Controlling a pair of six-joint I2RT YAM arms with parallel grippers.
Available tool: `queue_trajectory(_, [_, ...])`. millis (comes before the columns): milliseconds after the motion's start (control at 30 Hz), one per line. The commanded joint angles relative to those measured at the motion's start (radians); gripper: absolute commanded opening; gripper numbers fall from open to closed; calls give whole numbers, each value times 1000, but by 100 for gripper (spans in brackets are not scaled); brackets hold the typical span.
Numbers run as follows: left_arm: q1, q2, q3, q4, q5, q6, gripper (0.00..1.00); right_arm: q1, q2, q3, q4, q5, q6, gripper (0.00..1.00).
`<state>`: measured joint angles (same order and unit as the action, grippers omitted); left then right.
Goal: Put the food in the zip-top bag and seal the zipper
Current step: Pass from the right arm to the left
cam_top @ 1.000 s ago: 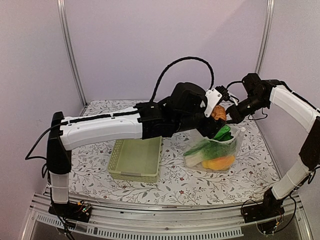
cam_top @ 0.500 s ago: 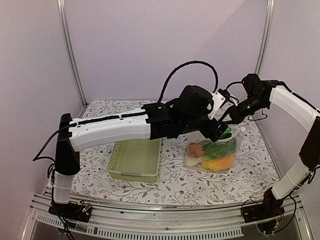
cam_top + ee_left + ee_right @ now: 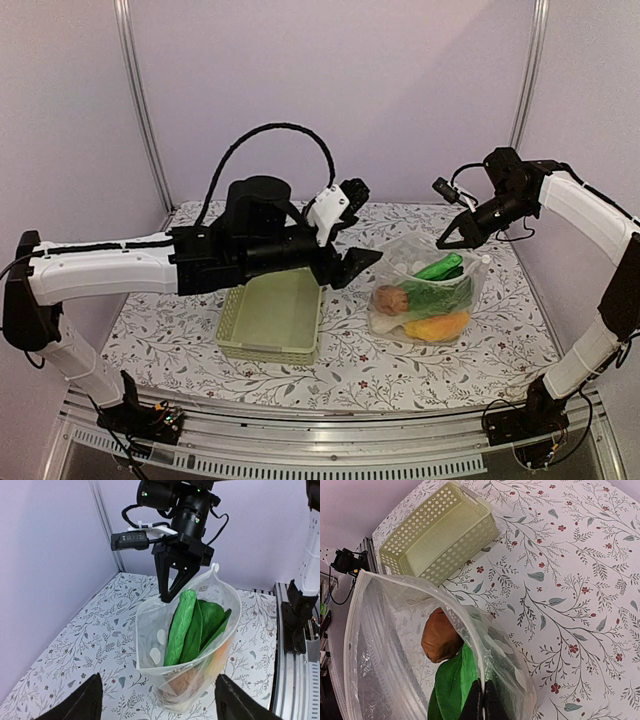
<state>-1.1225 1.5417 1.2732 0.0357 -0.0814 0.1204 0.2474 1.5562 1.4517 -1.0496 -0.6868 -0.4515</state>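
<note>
Standing upright on the flowered desk [image 3: 350,372], the zip-top bag [image 3: 400,262] gaped along its top edge. The food [image 3: 440,292] was packed inside: green pieces, a reddish-brown lump, something yellow-orange at the bottom. The right claw [image 3: 447,238] was pinched tight on the bag's far rim. The left claw [image 3: 158,680], fingers spread wide and empty, hung in free air between the bag and the pale green basket [image 3: 272,320]. Bare desk lay along the bag's front and right sides.

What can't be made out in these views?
- Orange-yellow toy food at the bottom of the clear dotted zip-top bag: shape blurred by plastic in top view, hidden behind green toy leaves in left wrist view.
- Number of pieces inside: overlapping leaves and glare prevent counting in every view.
</note>
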Motion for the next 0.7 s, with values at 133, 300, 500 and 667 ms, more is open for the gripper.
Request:
queue_trajectory(133, [122, 29, -137, 128, 304, -32, 75, -5, -6, 11, -25, -2, -13, 0])
queue_trajectory(300, [155, 105, -132, 170, 330, -42, 80, -5, -3, 16, -35, -8, -17, 0])
queue_trajectory(500, [181, 198, -85, 229, 431, -46, 79, -4, 5, 16, -50, -29, -32, 0])
queue_trajectory(667, [195, 262, -56, 325, 521, -47, 76, -4, 15, 23, -56, -44, -42, 1])
